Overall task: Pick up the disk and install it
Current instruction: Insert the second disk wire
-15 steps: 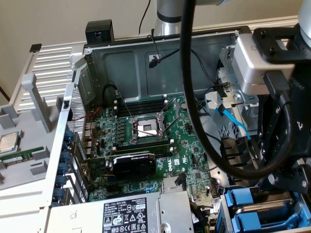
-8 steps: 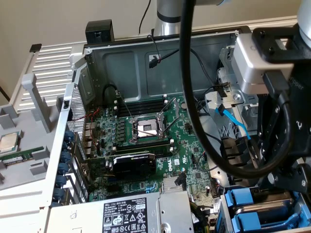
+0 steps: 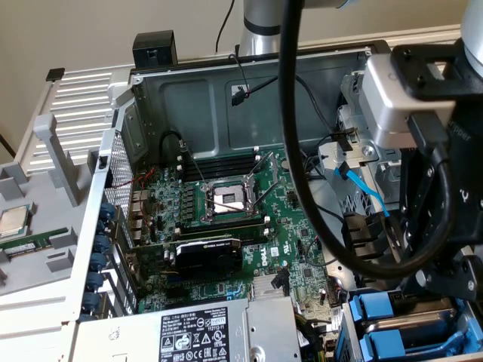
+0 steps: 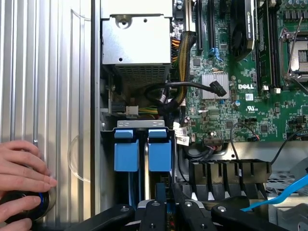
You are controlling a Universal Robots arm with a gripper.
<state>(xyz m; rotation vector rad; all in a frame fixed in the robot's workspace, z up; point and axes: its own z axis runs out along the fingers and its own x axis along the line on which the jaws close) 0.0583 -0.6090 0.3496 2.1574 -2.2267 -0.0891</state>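
- Two blue carriers (image 4: 142, 150) sit side by side in the drive bay, fronts level.
- Gripper (image 4: 166, 211) hangs over the bay just beside them; black linkages show, jaws near shut.
- Green motherboard (image 4: 226, 103) lies beyond, black cables (image 4: 187, 86) looping over it.
- A person's hand (image 4: 21, 175) rests on the ribbed grey panel (image 4: 43, 72), on a dark round knob (image 4: 21, 207).

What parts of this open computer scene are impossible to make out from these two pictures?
- Gripper, wrist view: tips cut off by the picture's edge.
- Blue drive carriers: drive bodies hidden down in the bay.
- Hand, wrist view: it covers a dark round object.
- Chip, exterior view: markings too small.
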